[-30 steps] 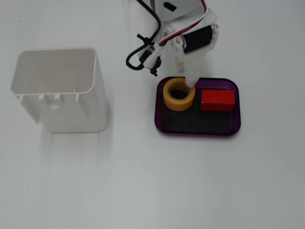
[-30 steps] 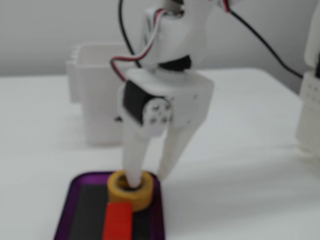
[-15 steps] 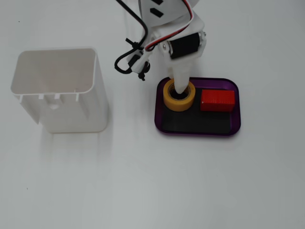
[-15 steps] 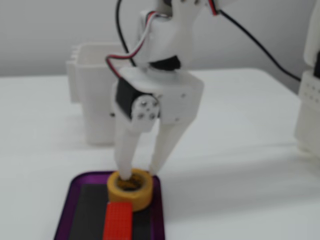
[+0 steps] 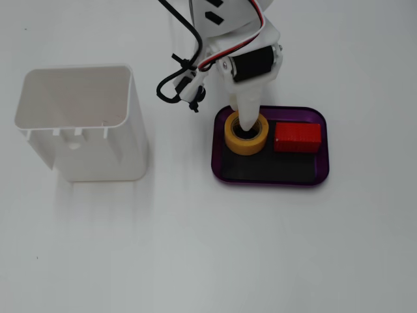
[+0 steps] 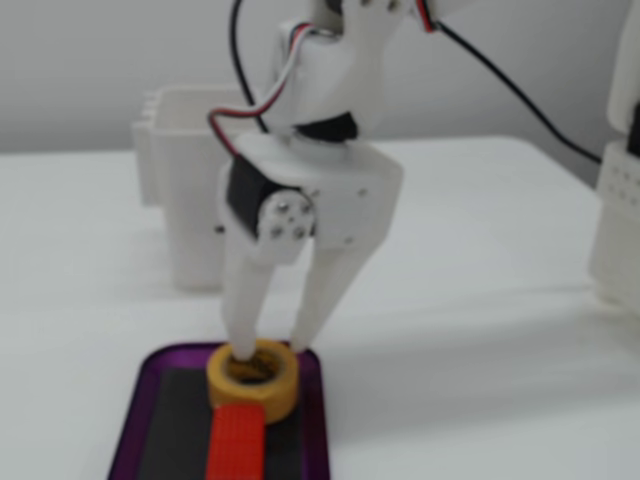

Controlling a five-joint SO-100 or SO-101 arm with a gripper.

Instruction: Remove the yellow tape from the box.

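The yellow tape (image 5: 236,145) lies flat in the left part of the purple box (image 5: 273,182), on its black floor. In a fixed view the tape (image 6: 262,392) sits at the far end of the box (image 6: 135,400). My white gripper (image 6: 272,350) comes down from above. Its jaws stand apart, astride the tape's far wall. One finger (image 6: 243,335) is inside the dark core and the other finger (image 6: 312,320) is outside the rim. In a fixed view the gripper (image 5: 246,122) shows one finger in the core; the other is hidden under the arm. The tape rests in the box.
A red rectangular block (image 5: 297,137) lies in the box beside the tape, and it also shows in a fixed view (image 6: 236,440). A tall white bin (image 5: 78,124) stands apart from the box. A white object (image 6: 620,200) stands at the right edge. Black cables hang by the arm.
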